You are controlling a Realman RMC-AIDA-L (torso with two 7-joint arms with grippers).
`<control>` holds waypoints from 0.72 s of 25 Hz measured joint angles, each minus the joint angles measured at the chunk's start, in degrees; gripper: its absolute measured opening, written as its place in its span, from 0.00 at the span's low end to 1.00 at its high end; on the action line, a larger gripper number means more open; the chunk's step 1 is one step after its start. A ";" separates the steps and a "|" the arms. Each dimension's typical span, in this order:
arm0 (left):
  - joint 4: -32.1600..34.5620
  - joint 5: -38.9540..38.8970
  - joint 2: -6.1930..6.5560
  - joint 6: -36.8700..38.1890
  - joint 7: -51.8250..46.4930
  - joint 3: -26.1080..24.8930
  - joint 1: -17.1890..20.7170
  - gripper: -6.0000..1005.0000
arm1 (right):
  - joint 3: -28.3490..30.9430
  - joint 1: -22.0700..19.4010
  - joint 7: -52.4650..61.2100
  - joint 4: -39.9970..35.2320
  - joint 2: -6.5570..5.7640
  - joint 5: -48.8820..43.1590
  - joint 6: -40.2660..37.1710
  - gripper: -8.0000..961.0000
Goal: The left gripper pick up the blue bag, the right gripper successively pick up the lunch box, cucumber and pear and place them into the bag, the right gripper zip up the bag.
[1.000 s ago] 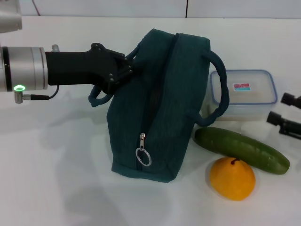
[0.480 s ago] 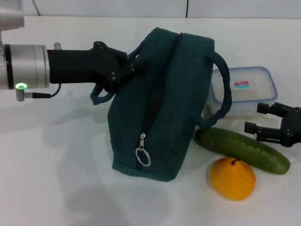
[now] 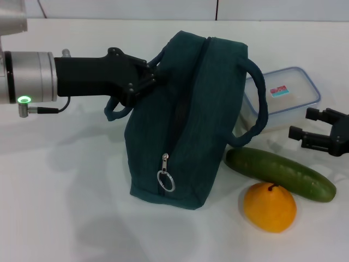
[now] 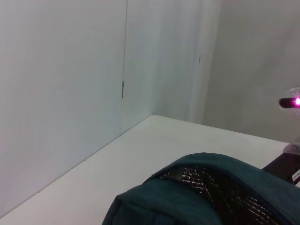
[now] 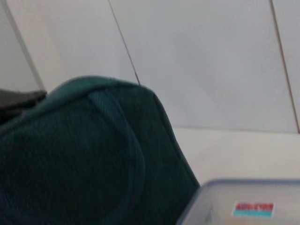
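- Head view shows us the left tool (image 3: pixel 146 80) reaching in from the left, its fingers clamped on the near loop handle of the blue bag (image 3: pixel 185 125).
- We see the bag standing on the white counter (image 3: pixel 65 185), leaning a little, its zipper running down the facing end with the silver ring pull (image 3: pixel 166 181) hanging near the bottom edge.
- The second handle (image 3: pixel 256 103) arcs out from the bag's right side, in front of the lunch box (image 3: pixel 283 98).
- The lunch box appears tilted, its left part hidden behind the bag; we cannot tell whether it rests flat on the counter.
- Our right tool (image 3: pixel 316 126) sits at the right edge of the view, fingers spread apart and empty, just beside the lunch box's near right corner and above the cucumber (image 3: pixel 279 174).
- The cucumber lies slantwise on the counter, its left end close to the bag's lower right corner; the pear (image 3: pixel 269 207) sits just in front of it, touching or nearly so.
- We find open counter to the left of and in front of the bag, and a bare strip behind it up to the wall.
- Left wrist view gives us the bag's top edge (image 4: pixel 197 187) with shiny black lining (image 4: pixel 220 187) showing inside, and bare counter running to the wall corner.
- Right wrist view shows the bag's side (image 5: pixel 79 159) filling the lower left of the frame, with the lunch box rim and label (image 5: pixel 253 209) at the lower corner.
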 joint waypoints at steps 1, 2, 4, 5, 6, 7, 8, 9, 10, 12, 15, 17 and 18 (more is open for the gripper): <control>0.01 -0.01 0.00 -0.01 0.03 0.00 0.00 0.05 | 0.06 -0.29 -0.02 -0.03 0.03 0.71 -0.56 0.91; 0.03 -0.02 0.00 -0.01 0.06 0.00 0.00 0.05 | 0.08 -0.64 -0.05 -0.05 0.04 1.62 -1.19 0.91; 0.07 -0.08 0.00 -0.02 0.11 0.00 0.03 0.05 | 0.09 -1.50 -0.04 -0.05 0.09 4.42 -2.49 0.91; 0.09 -0.11 0.00 -0.03 0.12 0.00 0.05 0.05 | 0.13 -2.09 -0.01 0.09 0.14 6.90 -3.34 0.91; 0.10 -0.14 0.00 -0.03 0.16 0.00 0.07 0.05 | 0.15 -2.57 0.04 0.54 0.32 9.68 -3.86 0.91; 0.11 -0.16 0.00 -0.03 0.19 0.00 0.08 0.05 | 0.18 -2.98 0.07 1.09 0.55 12.37 -4.11 0.91; 0.11 -0.16 0.00 -0.03 0.23 0.00 0.08 0.05 | 0.17 -3.54 0.14 1.95 1.07 15.79 -4.17 0.91; 0.10 -0.16 0.00 -0.03 0.26 0.01 0.07 0.05 | 0.20 -3.88 0.39 2.70 1.54 18.95 -4.13 0.91; 0.09 -0.16 0.00 -0.03 0.27 0.02 0.05 0.05 | 0.17 -4.29 0.75 3.66 2.12 21.93 -3.99 0.91; 0.10 -0.17 0.00 -0.02 0.28 0.18 0.04 0.05 | 0.18 -4.76 2.50 6.58 3.14 28.52 -3.47 0.91; 0.13 -0.17 0.00 0.00 0.29 0.25 0.03 0.05 | 0.18 -4.60 4.45 10.14 3.85 34.08 -2.20 0.91; 0.16 -0.17 -0.02 0.01 0.29 0.26 0.02 0.05 | 0.18 -4.18 5.95 12.71 4.22 37.23 -0.68 0.91; 0.19 -0.17 -0.04 0.03 0.30 0.28 0.02 0.05 | 0.18 -4.01 6.39 13.58 4.29 38.04 -0.28 0.91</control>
